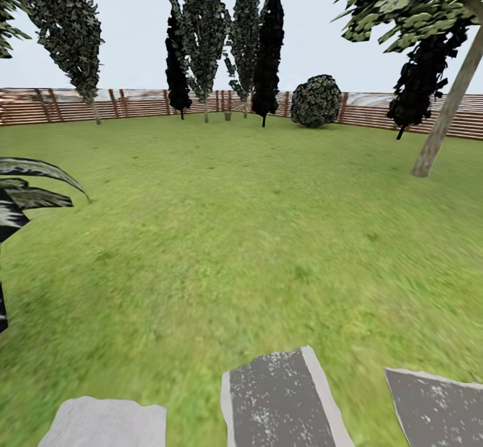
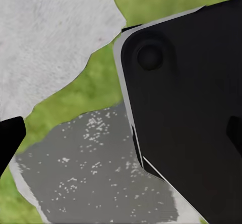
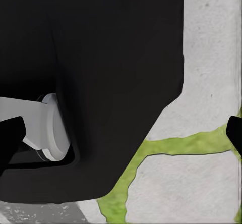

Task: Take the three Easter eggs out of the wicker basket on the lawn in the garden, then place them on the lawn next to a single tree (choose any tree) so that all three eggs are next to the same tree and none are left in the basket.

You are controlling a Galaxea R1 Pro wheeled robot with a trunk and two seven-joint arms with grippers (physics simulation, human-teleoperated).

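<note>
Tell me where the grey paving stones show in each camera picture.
Head view: paving stones along the bottom edge, set in the lawn.
Left wrist view: dark speckled stone beside a pale one.
Right wrist view: pale stones.
Shared landmark: grass strips between stones.

Flat, even daylight falls with no cast shadows or glare. The lawn (image 1: 255, 232) smears toward 6 o'clock, and the fence (image 1: 134, 103) bows at the edges.

**Count of items in view**

Head view: 3 paving stones (image 1: 282, 400) lay at the near edge of 1 lawn (image 1: 255, 232). 1 round bush (image 1: 316, 101) stood by 1 slat fence (image 1: 67, 105). 1 pale-trunked tree (image 1: 443, 121) leaned at right; 3 black trees (image 1: 268, 51) were counted.
</note>
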